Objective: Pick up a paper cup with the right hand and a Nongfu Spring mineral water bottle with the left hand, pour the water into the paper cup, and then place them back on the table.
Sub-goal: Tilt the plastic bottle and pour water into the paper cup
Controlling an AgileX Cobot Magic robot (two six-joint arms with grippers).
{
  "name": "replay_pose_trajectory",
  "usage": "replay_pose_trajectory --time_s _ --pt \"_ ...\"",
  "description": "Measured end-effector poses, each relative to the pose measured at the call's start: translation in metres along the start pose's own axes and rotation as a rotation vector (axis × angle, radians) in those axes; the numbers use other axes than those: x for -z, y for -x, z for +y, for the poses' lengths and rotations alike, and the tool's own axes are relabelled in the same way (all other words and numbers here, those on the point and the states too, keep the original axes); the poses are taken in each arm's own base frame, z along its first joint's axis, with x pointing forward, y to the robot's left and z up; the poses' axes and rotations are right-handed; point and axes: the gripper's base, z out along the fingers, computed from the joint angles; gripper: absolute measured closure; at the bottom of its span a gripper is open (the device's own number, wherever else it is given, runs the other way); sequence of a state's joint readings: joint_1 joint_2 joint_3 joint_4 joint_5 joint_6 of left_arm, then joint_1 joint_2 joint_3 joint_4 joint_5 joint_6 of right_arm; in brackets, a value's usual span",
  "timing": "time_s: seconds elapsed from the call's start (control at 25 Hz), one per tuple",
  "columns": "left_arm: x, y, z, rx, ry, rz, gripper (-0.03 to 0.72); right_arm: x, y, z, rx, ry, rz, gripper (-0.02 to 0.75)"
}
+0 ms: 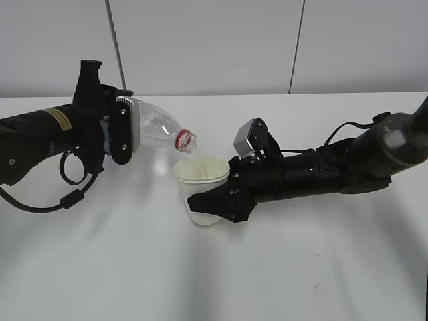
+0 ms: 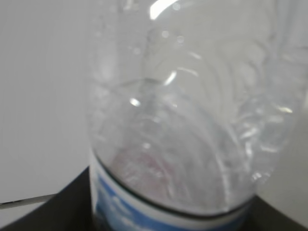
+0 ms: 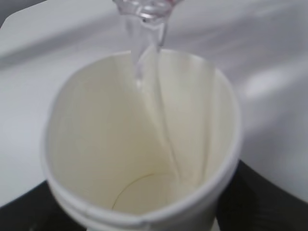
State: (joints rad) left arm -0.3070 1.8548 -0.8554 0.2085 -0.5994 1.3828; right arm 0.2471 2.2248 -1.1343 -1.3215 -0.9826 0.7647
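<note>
My left gripper is shut on the clear water bottle, which is tilted with its red-ringed mouth down over the paper cup. A thin stream of water runs from the mouth into the cup. My right gripper is shut on the cup and holds it just above the white table. In the left wrist view the bottle fills the frame, with a blue-and-white label edge at the bottom. The bottle mouth shows at the top of the right wrist view.
Both black arms reach in from the sides over the white table. A grey wall with two thin dark vertical lines stands behind the table's far edge.
</note>
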Motion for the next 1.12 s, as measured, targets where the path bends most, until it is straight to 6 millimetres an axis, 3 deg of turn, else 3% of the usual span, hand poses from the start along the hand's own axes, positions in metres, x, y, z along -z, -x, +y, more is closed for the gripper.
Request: replay_pose_trajectory --time_s 1.12 --pt "0.0001 -0.0005 0.0043 -0.035 0.047 0.007 0.300 0.0000 0.0001 -0.0008 -0.005 -0.009 -0.001 0.230"
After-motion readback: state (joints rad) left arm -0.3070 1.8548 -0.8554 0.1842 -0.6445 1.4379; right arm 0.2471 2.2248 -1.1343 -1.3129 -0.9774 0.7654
